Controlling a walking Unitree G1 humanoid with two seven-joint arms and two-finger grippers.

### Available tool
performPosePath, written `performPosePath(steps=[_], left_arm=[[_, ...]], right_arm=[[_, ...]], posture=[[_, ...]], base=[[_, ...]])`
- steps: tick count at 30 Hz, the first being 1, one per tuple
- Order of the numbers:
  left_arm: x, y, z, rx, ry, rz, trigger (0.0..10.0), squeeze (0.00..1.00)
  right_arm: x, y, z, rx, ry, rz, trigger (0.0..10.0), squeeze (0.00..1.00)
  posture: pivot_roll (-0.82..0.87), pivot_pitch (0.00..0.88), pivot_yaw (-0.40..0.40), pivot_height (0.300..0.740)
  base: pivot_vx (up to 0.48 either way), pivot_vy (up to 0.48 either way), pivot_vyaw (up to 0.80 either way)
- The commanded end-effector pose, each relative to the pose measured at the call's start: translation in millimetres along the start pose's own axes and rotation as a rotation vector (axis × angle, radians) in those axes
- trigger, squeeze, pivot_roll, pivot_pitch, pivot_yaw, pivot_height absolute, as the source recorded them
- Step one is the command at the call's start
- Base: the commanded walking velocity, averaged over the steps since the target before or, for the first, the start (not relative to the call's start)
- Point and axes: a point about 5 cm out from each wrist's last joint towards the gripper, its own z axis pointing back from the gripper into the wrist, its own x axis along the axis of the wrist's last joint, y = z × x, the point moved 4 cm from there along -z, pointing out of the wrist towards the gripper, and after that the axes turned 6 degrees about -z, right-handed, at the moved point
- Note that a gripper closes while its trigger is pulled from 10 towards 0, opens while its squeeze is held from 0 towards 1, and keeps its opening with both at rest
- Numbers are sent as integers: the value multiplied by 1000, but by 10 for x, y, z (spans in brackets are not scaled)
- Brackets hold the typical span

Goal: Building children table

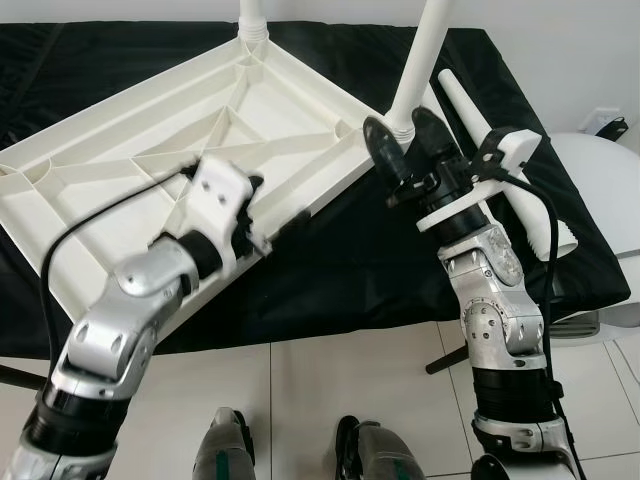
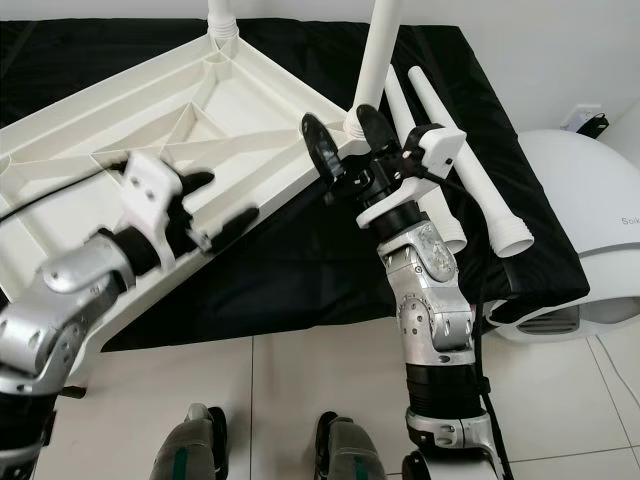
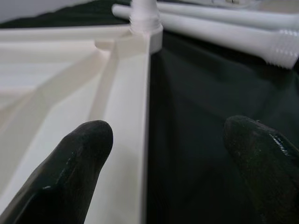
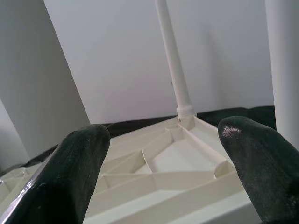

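The white tabletop (image 1: 190, 150) lies upside down on a black cloth (image 1: 400, 270), ribs up, reaching from the 9 o'clock edge of the head view toward centre. Two legs stand screwed into its corners: a far leg (image 1: 252, 18) at 12 o'clock and a near leg (image 1: 425, 55) at about 1 o'clock. Loose legs (image 1: 500, 150) lie on the cloth beyond the near leg, toward 2 o'clock, just beside it.

The left gripper (image 1: 268, 208) sits at the tabletop's near long edge, around 8 o'clock from centre. Its fingers are spread and hold nothing; in the left wrist view one finger (image 3: 70, 172) is over the white rim and the other over the cloth, so they straddle the edge.

The right gripper (image 1: 400, 140) is at the base of the near leg, right of centre. Its fingers are parted and released, with the near leg behind the right finger, not between them; whether they touch the leg I cannot tell. In the right wrist view the tabletop's ribs show between the fingers (image 4: 74, 177), with the far leg upright behind.

A white appliance (image 2: 590, 200) stands on the tiled floor (image 1: 320, 390) at 3 o'clock.
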Motion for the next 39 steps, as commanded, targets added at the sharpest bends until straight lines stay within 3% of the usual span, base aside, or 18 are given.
performPosePath(steps=[1,8,12,16,21,32,35,36,37,39], left_arm=[[-80,-94,31,-51,42,-19,10000,0],[-177,-168,64,-78,88,-16,10000,0],[-241,-160,59,-79,113,-23,10000,0],[-285,-162,48,-81,135,-26,10000,0],[-481,-97,26,-42,232,-40,10000,0],[-596,195,-96,111,316,7,10000,0],[-552,259,-137,142,311,17,3059,0],[-542,268,-145,147,309,22,3059,0],[-534,297,-156,164,314,22,0,0],[-524,321,-165,178,316,21,0,0]], right_arm=[[-61,19,46,-1,32,4,10000,0],[-357,53,305,-38,144,38,10000,0],[-516,-3,467,-121,190,93,10000,0],[-540,-21,490,-154,190,98,10000,0],[-580,-41,508,-190,196,108,10000,0],[-586,27,497,-200,179,117,10000,0],[-588,40,495,-199,177,122,10000,0],[-589,41,496,-199,177,123,10000,0],[-592,41,498,-199,179,126,10000,0],[-594,39,500,-199,181,128,10000,0]], posture=[[108,167,-39,740],[102,169,-33,740],[95,174,-26,740],[91,175,-18,740],[90,174,-14,740],[87,180,-3,740],[84,181,-2,740],[84,181,-2,740],[83,181,-4,740],[83,181,-4,740]], base=[[0,0,0],[0,0,0],[0,0,0],[0,0,0],[0,0,0],[0,0,0],[0,0,0],[0,0,0],[0,0,0],[0,0,0]])
